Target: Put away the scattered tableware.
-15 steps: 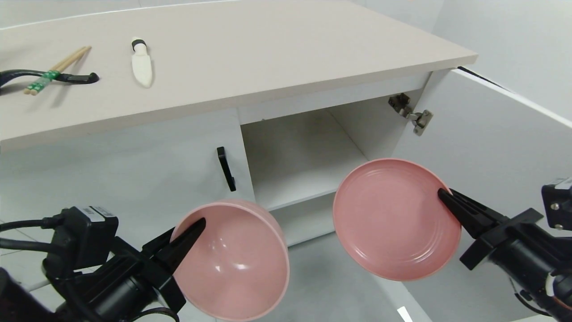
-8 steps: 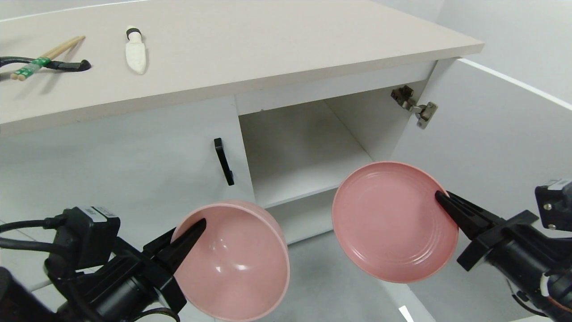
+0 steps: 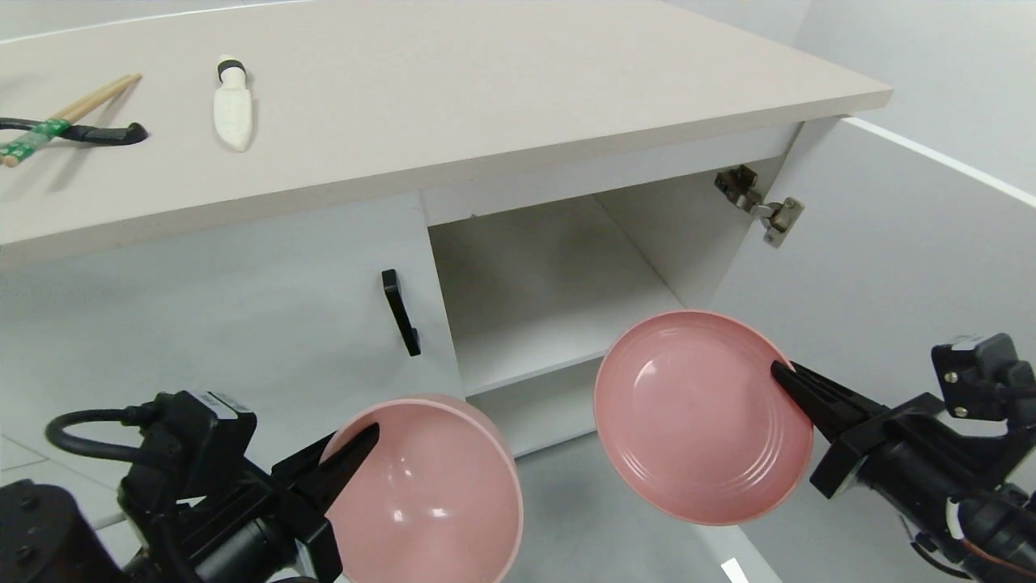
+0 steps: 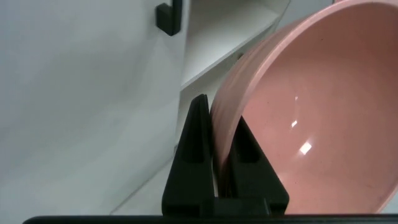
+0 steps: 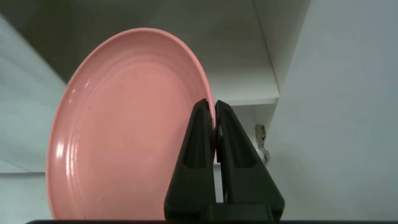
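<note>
Slide them in flat and slow

The left gripper (image 3: 368, 433) has its fingers pinched on the rim of the pink bowl (image 3: 429, 502). The right gripper (image 3: 777, 371) pinches the edge of the pink plate (image 3: 696, 421), just in front of the open cupboard (image 3: 518, 243). I think the plate should go flat onto the shelf (image 3: 558, 340), slowly, clear of the door (image 3: 890, 267). Chopsticks (image 3: 69, 115) lie far back on the counter (image 3: 486, 89)

One pink bowl (image 3: 429, 494), near left; one pink plate (image 3: 696, 421), near right. Far left on the counter (image 3: 486, 97): one pair of chopsticks (image 3: 93, 99), one white utensil (image 3: 231, 105). One black door handle (image 3: 401, 312), one hinge (image 3: 765, 212).
</note>
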Robot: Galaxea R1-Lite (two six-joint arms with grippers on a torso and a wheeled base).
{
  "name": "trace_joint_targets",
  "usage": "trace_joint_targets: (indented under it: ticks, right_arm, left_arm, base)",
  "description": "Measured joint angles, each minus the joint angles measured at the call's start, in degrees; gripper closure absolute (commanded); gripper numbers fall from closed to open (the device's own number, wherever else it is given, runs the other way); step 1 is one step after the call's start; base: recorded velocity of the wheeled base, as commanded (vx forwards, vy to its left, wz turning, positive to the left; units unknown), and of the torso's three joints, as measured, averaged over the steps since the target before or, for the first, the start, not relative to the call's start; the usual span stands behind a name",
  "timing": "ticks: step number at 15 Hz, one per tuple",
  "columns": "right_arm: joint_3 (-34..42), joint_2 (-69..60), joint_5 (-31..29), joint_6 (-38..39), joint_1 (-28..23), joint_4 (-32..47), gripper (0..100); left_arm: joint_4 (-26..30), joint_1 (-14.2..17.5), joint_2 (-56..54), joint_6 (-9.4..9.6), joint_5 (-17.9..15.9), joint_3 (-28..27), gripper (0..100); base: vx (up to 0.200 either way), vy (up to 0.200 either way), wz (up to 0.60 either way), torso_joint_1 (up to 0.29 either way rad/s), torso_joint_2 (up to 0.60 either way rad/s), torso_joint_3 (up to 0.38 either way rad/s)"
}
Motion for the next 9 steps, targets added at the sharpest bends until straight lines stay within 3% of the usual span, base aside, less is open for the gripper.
trace_joint_targets:
  ticks: [6,9]
  right_arm:
    - [0.0,2.8,0.0,1.1,0.2,0.0,100]
    - [0.0,4.4,0.0,2.4,0.4,0.0,100]
  left_arm:
    - [2.6,-7.9,-2.1,0.16,0.4,0.0,100]
    - [3.3,-10.2,-2.4,0.22,0.4,0.0,100]
  base:
    - [0.000,0.000,0.00,0.000,0.00,0.000]
    - [0.000,0.000,0.00,0.000,0.00,0.000]
